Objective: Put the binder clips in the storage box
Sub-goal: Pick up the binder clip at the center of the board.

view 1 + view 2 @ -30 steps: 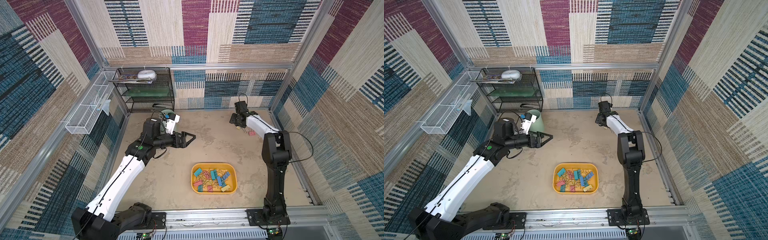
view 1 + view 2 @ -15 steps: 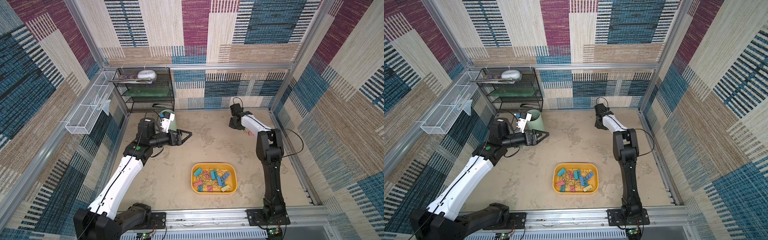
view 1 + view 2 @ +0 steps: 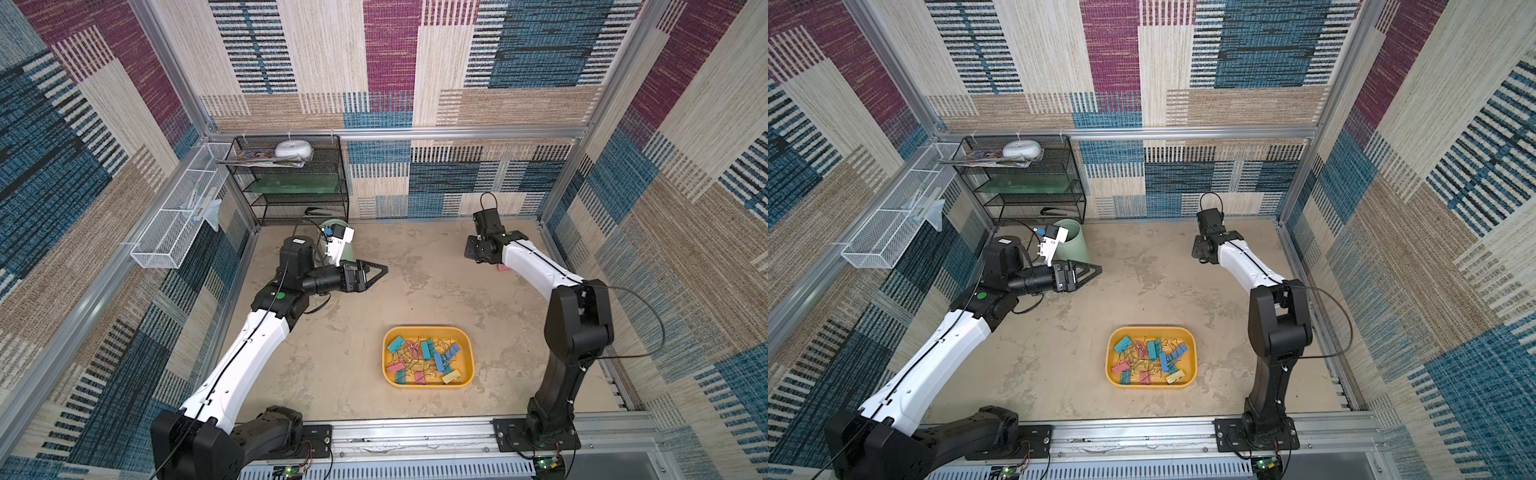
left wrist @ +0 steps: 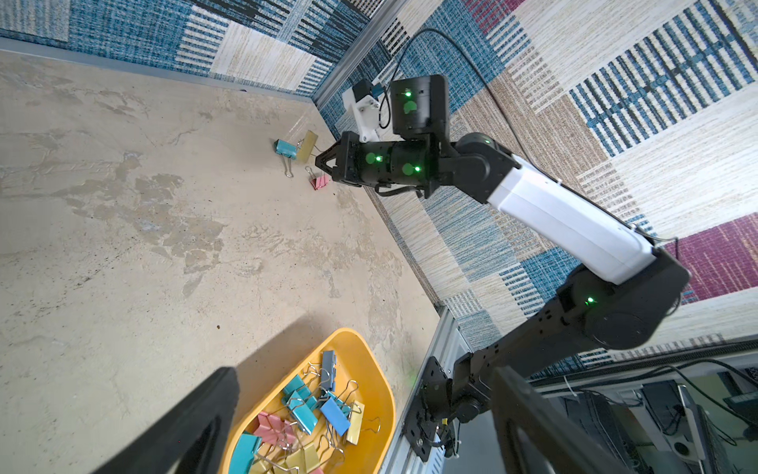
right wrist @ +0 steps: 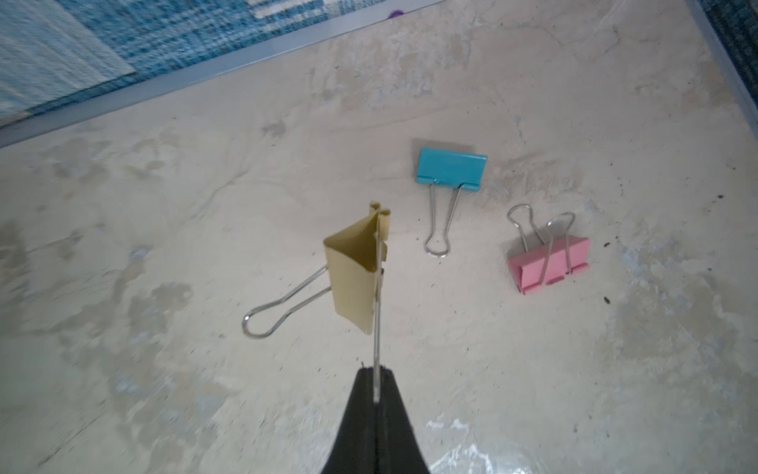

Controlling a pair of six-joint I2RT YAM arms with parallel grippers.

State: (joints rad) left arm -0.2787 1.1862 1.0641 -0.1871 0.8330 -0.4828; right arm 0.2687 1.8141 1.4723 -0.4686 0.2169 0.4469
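Right gripper (image 5: 376,371) just closes, pinches yellow binder clip (image 5: 355,279) by wire handle, frame centre; left gripper (image 3: 375,273) fingers spread. Next: storage box (image 3: 428,330).

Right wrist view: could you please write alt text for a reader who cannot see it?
The right gripper is shut on one wire handle of a yellow binder clip. Beyond it, a teal clip and a pink clip lie apart on the beige floor.
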